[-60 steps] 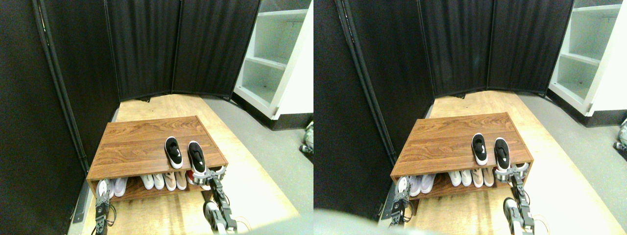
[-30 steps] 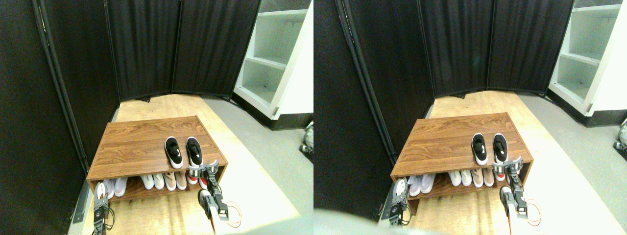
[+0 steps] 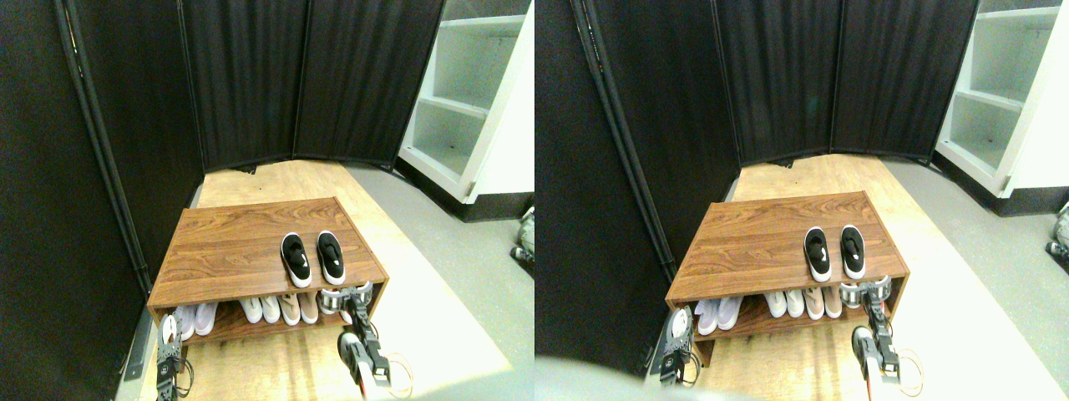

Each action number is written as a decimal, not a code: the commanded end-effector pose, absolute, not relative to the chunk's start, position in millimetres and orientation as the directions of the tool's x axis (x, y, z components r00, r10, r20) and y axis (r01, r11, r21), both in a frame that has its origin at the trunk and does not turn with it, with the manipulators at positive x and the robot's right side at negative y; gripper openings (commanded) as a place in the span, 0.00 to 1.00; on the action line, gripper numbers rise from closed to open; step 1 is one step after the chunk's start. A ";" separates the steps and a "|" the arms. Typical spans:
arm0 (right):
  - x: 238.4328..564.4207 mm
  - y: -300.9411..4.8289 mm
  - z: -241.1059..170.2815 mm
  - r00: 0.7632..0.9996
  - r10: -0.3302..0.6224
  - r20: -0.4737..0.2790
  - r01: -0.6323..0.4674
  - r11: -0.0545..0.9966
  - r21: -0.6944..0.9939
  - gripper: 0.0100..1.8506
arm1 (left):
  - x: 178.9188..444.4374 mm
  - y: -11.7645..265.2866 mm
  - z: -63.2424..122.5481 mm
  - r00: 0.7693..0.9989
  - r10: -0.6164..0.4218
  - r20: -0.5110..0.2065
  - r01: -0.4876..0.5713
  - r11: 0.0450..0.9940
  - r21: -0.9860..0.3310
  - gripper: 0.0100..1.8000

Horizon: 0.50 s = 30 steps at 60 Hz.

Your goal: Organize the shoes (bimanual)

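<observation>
The two black shoes stand side by side on top of the wooden rack point(image 3: 234, 242), toes pointing away: the left shoe point(image 3: 296, 260) and the right shoe point(image 3: 331, 256). Both sit near the rack's front right part. My right gripper point(image 3: 345, 298) is just below and in front of the right shoe, at the rack's front edge, open and holding nothing. My left gripper point(image 3: 169, 332) hangs low at the rack's front left corner, beside a white shoe on the lower shelf.
The rack's lower shelf holds white shoes point(image 3: 260, 309), a beige pair point(image 3: 299, 307) and more white shoes point(image 3: 199, 317) at the left. Black curtain panels point(image 3: 250, 83) close the back and left. A white shelving unit point(image 3: 468, 100) stands at the right.
The right shoe has slid back onto the rack top, level with the left shoe. My right gripper has let go of it and dropped below the top's front edge.
</observation>
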<state>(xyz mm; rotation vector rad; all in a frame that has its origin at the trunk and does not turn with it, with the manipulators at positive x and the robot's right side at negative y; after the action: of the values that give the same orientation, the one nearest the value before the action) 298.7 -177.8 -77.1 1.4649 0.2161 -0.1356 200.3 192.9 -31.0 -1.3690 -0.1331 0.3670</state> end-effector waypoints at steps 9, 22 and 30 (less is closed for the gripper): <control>266.2 -186.0 -29.4 0.996 0.009 -0.084 0.082 0.130 0.988 0.74 | 206.8 194.0 -25.8 0.947 0.312 -0.080 -0.136 0.164 -0.977 0.00; 240.8 -212.2 7.4 0.979 -0.201 0.028 0.041 0.330 0.943 0.00 | 216.5 196.7 -28.0 0.949 0.305 -0.079 -0.132 0.157 -0.979 0.00; 237.1 -231.3 22.5 0.972 -0.210 0.105 0.008 0.478 0.879 0.00 | 222.6 198.8 -30.3 0.949 0.305 -0.079 -0.133 0.161 -0.978 0.00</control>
<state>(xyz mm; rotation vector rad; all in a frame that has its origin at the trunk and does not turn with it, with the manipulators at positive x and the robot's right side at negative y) 234.6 -223.9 -0.1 1.1801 -0.1251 -0.1910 217.4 199.1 -32.5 -1.3743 -0.1343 0.3403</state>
